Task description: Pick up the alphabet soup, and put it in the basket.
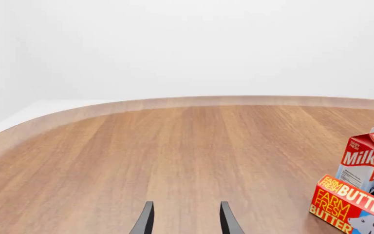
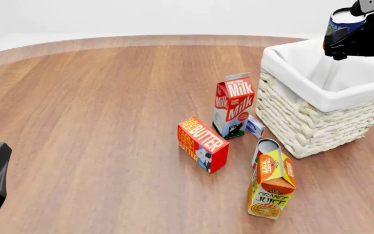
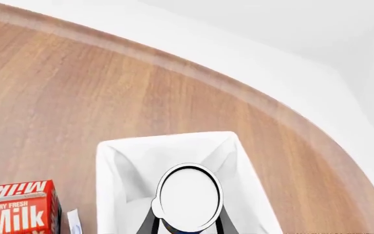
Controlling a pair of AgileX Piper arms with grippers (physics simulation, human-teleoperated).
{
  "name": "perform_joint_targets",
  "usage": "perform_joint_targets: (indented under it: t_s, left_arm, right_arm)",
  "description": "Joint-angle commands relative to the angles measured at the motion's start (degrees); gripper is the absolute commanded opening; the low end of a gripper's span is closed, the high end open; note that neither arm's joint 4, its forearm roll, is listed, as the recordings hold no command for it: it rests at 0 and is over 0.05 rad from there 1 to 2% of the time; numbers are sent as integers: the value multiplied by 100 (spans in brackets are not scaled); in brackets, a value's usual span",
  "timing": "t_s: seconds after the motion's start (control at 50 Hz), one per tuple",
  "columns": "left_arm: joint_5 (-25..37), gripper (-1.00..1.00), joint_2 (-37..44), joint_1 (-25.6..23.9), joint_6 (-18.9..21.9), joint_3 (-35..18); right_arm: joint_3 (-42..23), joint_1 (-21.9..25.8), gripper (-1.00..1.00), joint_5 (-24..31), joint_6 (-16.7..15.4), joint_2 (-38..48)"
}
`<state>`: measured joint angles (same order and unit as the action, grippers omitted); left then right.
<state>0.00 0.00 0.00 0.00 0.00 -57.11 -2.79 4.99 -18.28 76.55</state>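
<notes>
The right gripper (image 3: 187,225) is clamped on the soup can (image 3: 190,196), holding it in the air above the basket (image 2: 284,122) — from the wrist camera the can's pale top sits over the white lining. To finish well, lower it straight down inside the cloth walls before letting go, so it doesn't clip the rim; how centred it is seems hard to judge. The left gripper (image 1: 185,219) rests spread apart and empty over bare table (image 1: 174,156).
</notes>
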Motion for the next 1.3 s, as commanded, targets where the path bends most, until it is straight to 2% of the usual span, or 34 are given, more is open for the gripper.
perform_joint_targets:
  t_s: [0.02,0.58,1.3]
  left_arm:
    - [0,100,0,0,0,0]
    - [0,100,0,0,0,0]
    - [0,100,0,0,0,0]
  right_arm:
    - [-115,29,-100,171,15,96]
    - [-262,-91,-100,329,-159,491]
    - [-432,-219,-100,242,-359,1189]
